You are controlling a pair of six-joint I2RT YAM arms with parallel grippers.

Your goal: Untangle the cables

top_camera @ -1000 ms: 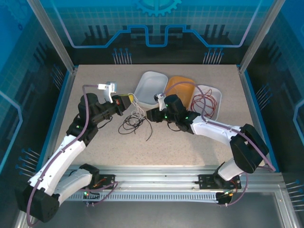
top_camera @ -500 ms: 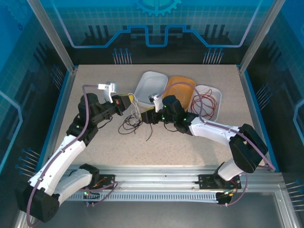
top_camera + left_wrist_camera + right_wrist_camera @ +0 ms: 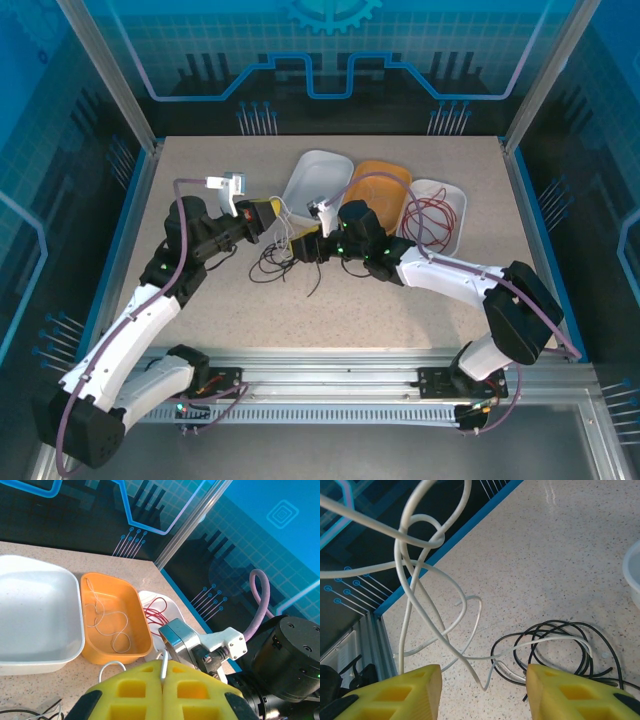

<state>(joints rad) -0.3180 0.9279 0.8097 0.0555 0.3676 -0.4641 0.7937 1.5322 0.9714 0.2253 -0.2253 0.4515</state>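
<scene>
Left claw [image 3: 264, 212]: is being held clamped on a white cable [image 3: 164, 660], so its loops are being hung clear of the table [image 3: 400, 310].
Right claw [image 3: 482, 695]: is being held apart, empty, around the hanging strands.
Black cable [image 3: 587, 660]: is being shown lying beneath, between both claws.
Sorted: a red cable [image 3: 156, 614] and the orange tray's [image 3: 107, 576] wire are being kept apart.
Room: the near table is being judged open; trays are crowding the far side.

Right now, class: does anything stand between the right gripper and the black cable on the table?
Yes. Loops of white cable hang across the gap ahead of the open right gripper, crossing in front of the black cable coiled on the table beyond.
</scene>
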